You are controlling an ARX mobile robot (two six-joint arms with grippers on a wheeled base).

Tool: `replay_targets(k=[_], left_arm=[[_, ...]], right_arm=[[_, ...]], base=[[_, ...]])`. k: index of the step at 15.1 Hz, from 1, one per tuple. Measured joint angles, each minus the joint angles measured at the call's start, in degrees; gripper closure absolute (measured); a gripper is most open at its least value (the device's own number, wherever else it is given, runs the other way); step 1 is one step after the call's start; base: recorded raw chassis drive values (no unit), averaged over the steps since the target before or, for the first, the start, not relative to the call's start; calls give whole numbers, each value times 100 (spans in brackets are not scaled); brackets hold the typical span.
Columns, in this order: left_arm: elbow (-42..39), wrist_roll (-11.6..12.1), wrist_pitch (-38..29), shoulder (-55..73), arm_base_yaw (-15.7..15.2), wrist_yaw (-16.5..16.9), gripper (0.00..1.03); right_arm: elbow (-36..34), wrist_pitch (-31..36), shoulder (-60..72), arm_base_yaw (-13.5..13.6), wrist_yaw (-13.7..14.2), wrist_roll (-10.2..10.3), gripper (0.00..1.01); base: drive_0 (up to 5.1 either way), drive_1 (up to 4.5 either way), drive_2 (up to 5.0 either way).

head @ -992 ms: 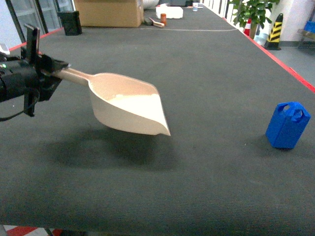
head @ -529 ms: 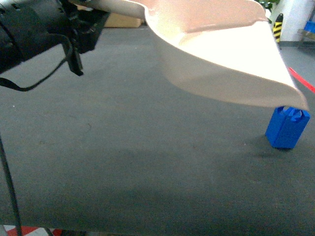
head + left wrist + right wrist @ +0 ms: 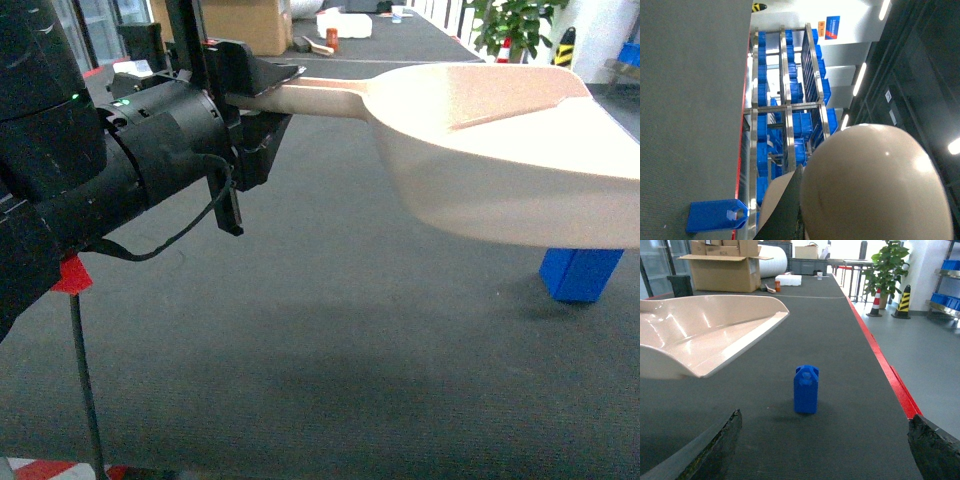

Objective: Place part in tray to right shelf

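My left gripper (image 3: 258, 98) is shut on the long handle of the pale beige tray (image 3: 500, 150) and holds it in the air, pan to the right. In the head view the pan hides the top of the blue part (image 3: 580, 275), which stands upright on the dark table. The left wrist view shows the tray's rounded underside (image 3: 875, 185), the part (image 3: 715, 216) and the steel right shelf (image 3: 785, 105) stacked with blue crates. My right gripper (image 3: 827, 450) is open, low over the table, with the part (image 3: 806, 389) ahead of it and the tray (image 3: 705, 335) up to the left.
The table's red edge (image 3: 890, 375) runs close to the right of the part. Cardboard boxes (image 3: 722, 270), a white foam block (image 3: 788, 280) and small items sit at the far end. A potted plant (image 3: 885, 270) and a striped cone (image 3: 902, 302) stand on the floor.
The left arm has swung up and toward the camera, carrying the tray rightward. The pan now hangs level to the left of the part, which has not moved.
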State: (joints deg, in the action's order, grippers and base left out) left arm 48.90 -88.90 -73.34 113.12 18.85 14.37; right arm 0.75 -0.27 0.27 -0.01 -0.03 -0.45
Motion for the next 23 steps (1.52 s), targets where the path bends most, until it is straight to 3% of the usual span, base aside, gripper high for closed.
replay_targets(k=[1,2,3,4,5,6,7,8,9,10,11,14,16,19,23], left_arm=[[0,-20,2,0,4,9,86],[0,-39,0,0,9,7,86],[0,-55,0,0,7,7,86],[0,-70,-9,0,7,17,86],[0,-70,-4,0,7,24,86],[0,-68,7,0,7,20,86],[0,-70,11,0,7,20,86],[0,-70,-9,0,7,15,86],[0,-70,4,0,7,15,86],[0,-70,4,0,7,15,86],[2,-70,-2,0,7,20,86],[2,-70,2,0,7,17,86],[0,-70,0,0,7,15,86],[2,-70,0,0,7,13,86],[2,-70,0,0,7,17,86]], right_arm=[[0,0,0,0,0,0,3],[149,-546,177,33,356,-151,3],[278,-553,949,-229,503,-424,3],[284,-74,1779,-870,212,-691,3],[284,184,2131,-1134,-11,-798,3],[284,289,2251,-1211,-83,-839,3],[341,761,2889,-1528,-492,-1025,3],[555,1567,4074,-1899,-1110,-1276,3],[922,2208,5283,-2011,-1587,-1440,3],[1283,2588,6242,-1945,-1849,-1523,3],[1569,2859,6992,-1818,-1941,-1639,3],[2557,3095,8721,-1360,-1904,-1718,3],[3239,3095,9436,-1069,-1727,-1716,3],[4363,2907,10244,-697,-1493,-1521,3],[5414,2579,11296,-380,-1412,-1252,3]], base=[[0,0,0],[0,0,0],[0,0,0],[0,0,0],[0,0,0],[0,0,0],[0,0,0],[0,0,0],[0,0,0],[0,0,0],[0,0,0],[0,0,0],[0,0,0],[0,0,0],[0,0,0]])
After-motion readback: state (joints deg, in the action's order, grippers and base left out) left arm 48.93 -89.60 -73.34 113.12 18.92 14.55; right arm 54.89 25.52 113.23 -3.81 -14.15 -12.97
